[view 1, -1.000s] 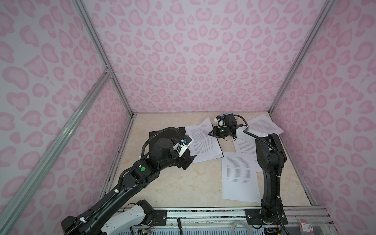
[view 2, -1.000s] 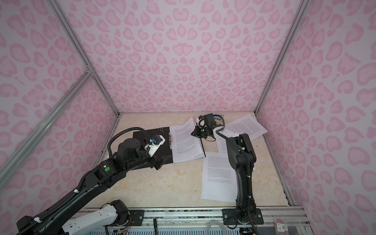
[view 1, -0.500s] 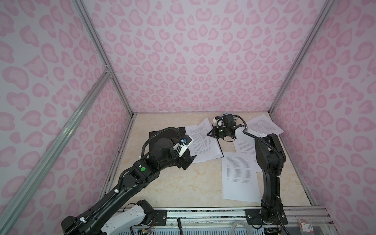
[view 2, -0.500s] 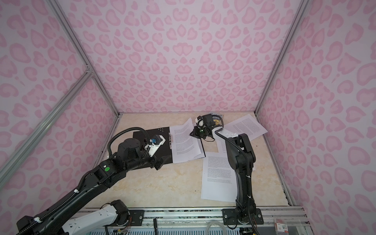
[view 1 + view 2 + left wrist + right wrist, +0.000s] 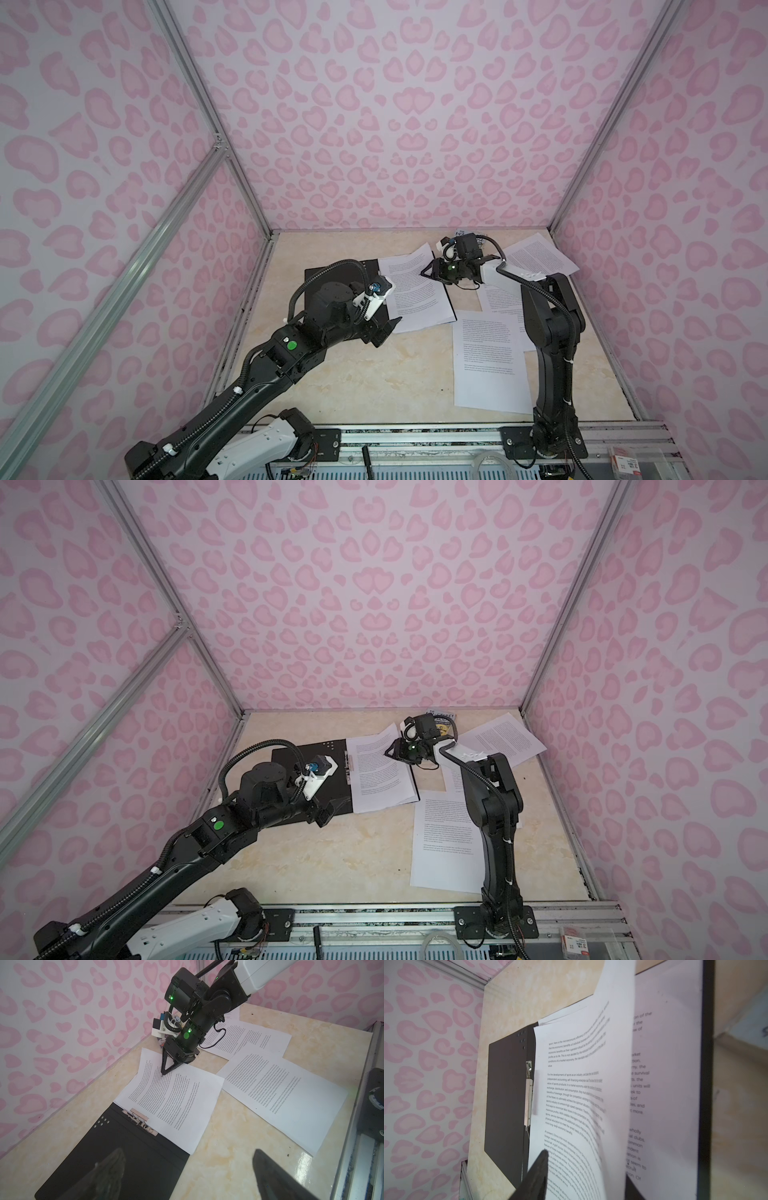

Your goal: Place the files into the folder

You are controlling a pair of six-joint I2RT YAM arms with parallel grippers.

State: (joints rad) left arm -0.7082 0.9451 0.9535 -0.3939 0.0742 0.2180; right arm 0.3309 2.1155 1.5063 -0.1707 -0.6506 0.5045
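Observation:
The folder [image 5: 328, 276] lies open at the left rear, black inside up, with its spine clip [image 5: 348, 766] showing. White printed files [image 5: 415, 291] rest on the folder's right half, in both top views. My right gripper [image 5: 427, 273] points down at their far part. In the right wrist view it [image 5: 586, 1167] is open, and a blurred, curled sheet [image 5: 612, 1084] stands loose between the fingers [image 5: 537, 1174]. My left gripper [image 5: 187, 1180] is open and holds nothing, high over the folder's [image 5: 124, 1157] near edge. More files [image 5: 490, 361] lie loose on the table to the right.
Two more sheets [image 5: 536, 257] [image 5: 498, 295] lie at the back right, partly under the right arm. A paperback book [image 5: 442, 719] sits against the back wall behind the right gripper. Pink patterned walls close in three sides. A metal rail [image 5: 415, 432] runs along the front.
My right gripper was shut on the sheet over the folder and has opened its jaws; the sheet now hangs loose between them. Neither arm has visibly shifted. The left gripper stays open.

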